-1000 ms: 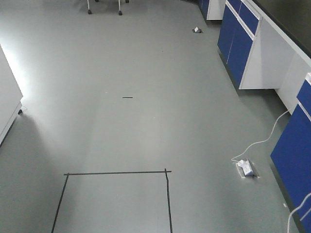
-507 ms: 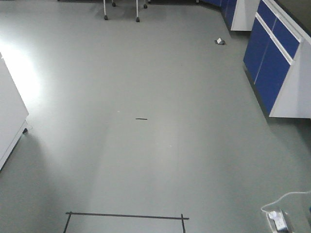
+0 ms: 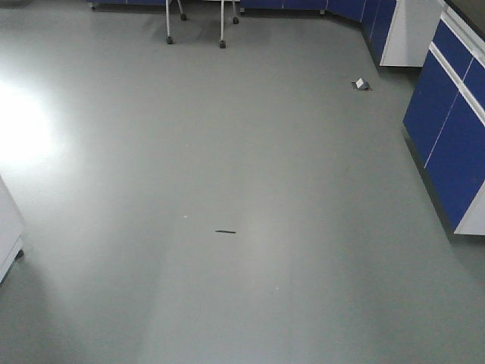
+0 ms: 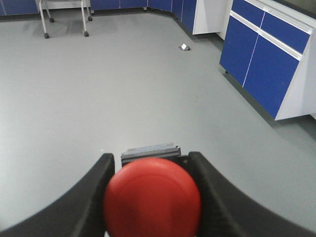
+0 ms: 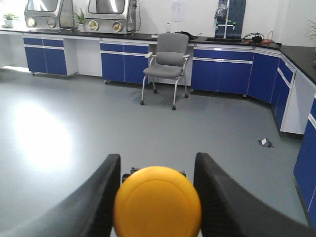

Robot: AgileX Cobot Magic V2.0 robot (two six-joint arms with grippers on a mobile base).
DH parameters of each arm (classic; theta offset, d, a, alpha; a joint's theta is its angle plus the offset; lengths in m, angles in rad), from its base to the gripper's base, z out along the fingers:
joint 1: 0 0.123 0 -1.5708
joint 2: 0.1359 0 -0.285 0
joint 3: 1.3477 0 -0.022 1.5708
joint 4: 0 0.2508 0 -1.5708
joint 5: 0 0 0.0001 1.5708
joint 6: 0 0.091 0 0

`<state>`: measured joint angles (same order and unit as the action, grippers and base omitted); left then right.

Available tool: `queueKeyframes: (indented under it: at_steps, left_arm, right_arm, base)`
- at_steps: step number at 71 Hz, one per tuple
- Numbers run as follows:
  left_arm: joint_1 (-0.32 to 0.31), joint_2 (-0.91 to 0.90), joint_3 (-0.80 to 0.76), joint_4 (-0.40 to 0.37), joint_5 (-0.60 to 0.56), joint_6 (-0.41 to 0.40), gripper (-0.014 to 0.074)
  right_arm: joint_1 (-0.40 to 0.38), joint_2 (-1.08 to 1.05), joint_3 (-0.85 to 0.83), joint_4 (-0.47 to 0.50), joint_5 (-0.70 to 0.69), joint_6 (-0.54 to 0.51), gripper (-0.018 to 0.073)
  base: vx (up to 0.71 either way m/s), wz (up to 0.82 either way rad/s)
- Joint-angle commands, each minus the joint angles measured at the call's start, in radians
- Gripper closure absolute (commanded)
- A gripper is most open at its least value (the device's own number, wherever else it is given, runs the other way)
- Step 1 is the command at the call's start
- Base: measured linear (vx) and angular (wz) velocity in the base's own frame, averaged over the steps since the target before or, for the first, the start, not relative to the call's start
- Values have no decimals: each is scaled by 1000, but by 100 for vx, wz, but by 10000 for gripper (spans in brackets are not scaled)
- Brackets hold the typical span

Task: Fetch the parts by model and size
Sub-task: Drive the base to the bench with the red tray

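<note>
In the left wrist view my left gripper (image 4: 150, 163) is shut on the red-capped push-button switch (image 4: 152, 197); its dark bluish block base (image 4: 149, 150) shows beyond the cap, between the black fingers (image 4: 86, 197). In the right wrist view my right gripper (image 5: 157, 165) is shut on the yellow-capped push-button switch (image 5: 157, 201), held between its black fingers (image 5: 217, 197); only a sliver of its base shows. Both are held above the grey floor. Neither gripper shows in the front view.
Grey floor (image 3: 242, 152) lies ahead. Blue cabinets (image 3: 447, 144) run along the right. A wheeled chair (image 5: 165, 66) stands ahead before more blue cabinets (image 5: 222, 74). A small light object (image 3: 361, 84) and a short dark mark (image 3: 225, 232) lie on the floor. A white unit (image 3: 6, 227) is at left.
The front view has advanced over the floor: the black tape square has slid out of the bottom, the short dark mark has moved down, the right cabinets and floor socket have shifted away.
</note>
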<state>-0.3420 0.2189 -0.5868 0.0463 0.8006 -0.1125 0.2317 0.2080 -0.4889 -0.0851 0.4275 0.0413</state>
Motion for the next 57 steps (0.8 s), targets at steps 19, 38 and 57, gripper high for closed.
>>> queueKeyframes:
  at_steps: [19,38,57]
  left_arm:
    - [-4,16,-24,-3,-78,-9,602]
    - [-4,21,-24,-3,-78,-9,602]
    - [-4,23,-24,-3,-78,-9,602]
  right_arm:
    - [-3,10,-24,-12,-89,-7,564]
    - [-3,10,-24,-11,-88,-7,564]
    - [-3,10,-24,-11,-88,-7,564]
  base:
    - [62,-17]
    - [63,-12]
    - [67,1]
